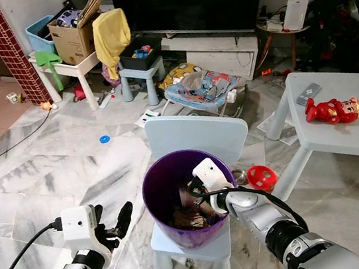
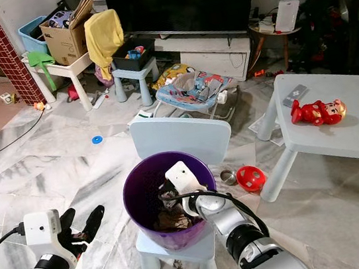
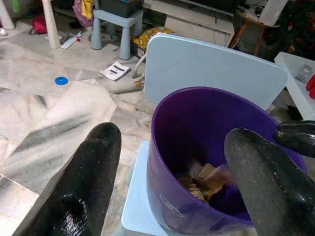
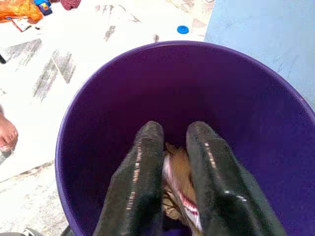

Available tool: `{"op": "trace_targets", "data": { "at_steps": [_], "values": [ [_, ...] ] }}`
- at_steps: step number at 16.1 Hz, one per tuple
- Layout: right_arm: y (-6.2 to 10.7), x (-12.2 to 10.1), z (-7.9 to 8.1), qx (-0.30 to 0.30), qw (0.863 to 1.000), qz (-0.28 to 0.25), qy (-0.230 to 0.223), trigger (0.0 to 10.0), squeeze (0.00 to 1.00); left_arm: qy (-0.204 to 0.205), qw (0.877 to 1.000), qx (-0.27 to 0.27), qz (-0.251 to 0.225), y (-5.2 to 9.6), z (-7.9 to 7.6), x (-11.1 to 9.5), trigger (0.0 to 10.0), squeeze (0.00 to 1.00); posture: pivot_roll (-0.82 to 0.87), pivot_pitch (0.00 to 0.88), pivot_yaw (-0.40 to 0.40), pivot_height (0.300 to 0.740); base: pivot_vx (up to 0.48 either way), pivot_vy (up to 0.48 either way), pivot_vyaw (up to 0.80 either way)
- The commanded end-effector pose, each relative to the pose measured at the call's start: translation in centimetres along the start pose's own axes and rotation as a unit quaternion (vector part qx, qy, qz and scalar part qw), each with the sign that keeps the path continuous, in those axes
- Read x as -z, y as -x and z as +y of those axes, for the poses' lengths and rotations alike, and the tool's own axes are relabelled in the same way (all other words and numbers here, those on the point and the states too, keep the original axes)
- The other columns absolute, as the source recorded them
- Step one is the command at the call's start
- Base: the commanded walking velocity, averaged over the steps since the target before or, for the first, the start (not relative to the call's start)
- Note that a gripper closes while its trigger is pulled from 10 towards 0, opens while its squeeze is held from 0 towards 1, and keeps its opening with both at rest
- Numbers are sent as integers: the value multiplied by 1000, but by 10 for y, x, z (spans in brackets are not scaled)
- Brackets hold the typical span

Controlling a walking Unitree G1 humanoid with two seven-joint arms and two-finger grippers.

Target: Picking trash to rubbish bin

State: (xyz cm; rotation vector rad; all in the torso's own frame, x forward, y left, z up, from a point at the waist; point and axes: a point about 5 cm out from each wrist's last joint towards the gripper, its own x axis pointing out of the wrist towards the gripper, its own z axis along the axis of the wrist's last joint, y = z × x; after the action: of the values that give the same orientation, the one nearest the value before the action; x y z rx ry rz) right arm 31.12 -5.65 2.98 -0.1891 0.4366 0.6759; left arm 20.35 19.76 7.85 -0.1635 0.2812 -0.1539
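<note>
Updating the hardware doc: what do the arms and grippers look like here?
Both arms are silver metal with black joint rings. Each wrist carries a white boxy camera housing with a small dark lens. Black cables loop along both forearms. The left gripper and the right gripper each have two long, glossy black fingers with rounded tips.

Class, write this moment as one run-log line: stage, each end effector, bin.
stage: dropping trash | right end effector: inside purple bin, releasing wrapper | left end effector: open, beside bin | bin: on small chair

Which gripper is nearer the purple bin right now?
The right. The right gripper reaches inside the purple bin, releasing a piece of trash above the pile. The left gripper hangs open beside the bin, outside its rim.
</note>
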Motion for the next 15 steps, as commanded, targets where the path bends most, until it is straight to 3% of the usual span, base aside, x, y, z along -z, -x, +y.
{"op": "trace_targets", "data": {
  "at_steps": [1, 5, 11, 12, 15],
  "values": [
    [-1, -4, -2, -2, 1000, -4, 2, 10000, 1000, 1, 1000, 2, 1, 0, 0, -2, 10000, 0, 183, 3, -22, 740, 0, 0, 0],
    [0, -6, -4, 4, 1000, -12, 6, 10000, 1000, 0, 1000, 4, 3, -2, 1, 1, 10000, 0, 178, 4, -25, 740, 0, 0, 0],
    [8, -36, -20, 53, 990, -132, 0, 10000, 1000, -19, 999, 2, -34, -21, 2, -15, 10000, 0, 138, 0, -31, 740, 0, 0, 0],
    [16, -41, -30, 84, 983, -166, -9, 10000, 1000, -18, 998, 2, -52, -29, -1, -24, 10000, 0, 129, 0, -34, 740, 0, 0, 0],
    [29, -43, -43, 116, 973, -198, -20, 10000, 1000, -20, 997, 3, -72, -36, -10, -36, 10000, 0, 112, 0, -41, 740, 0, 0, 0]
  ]
}}
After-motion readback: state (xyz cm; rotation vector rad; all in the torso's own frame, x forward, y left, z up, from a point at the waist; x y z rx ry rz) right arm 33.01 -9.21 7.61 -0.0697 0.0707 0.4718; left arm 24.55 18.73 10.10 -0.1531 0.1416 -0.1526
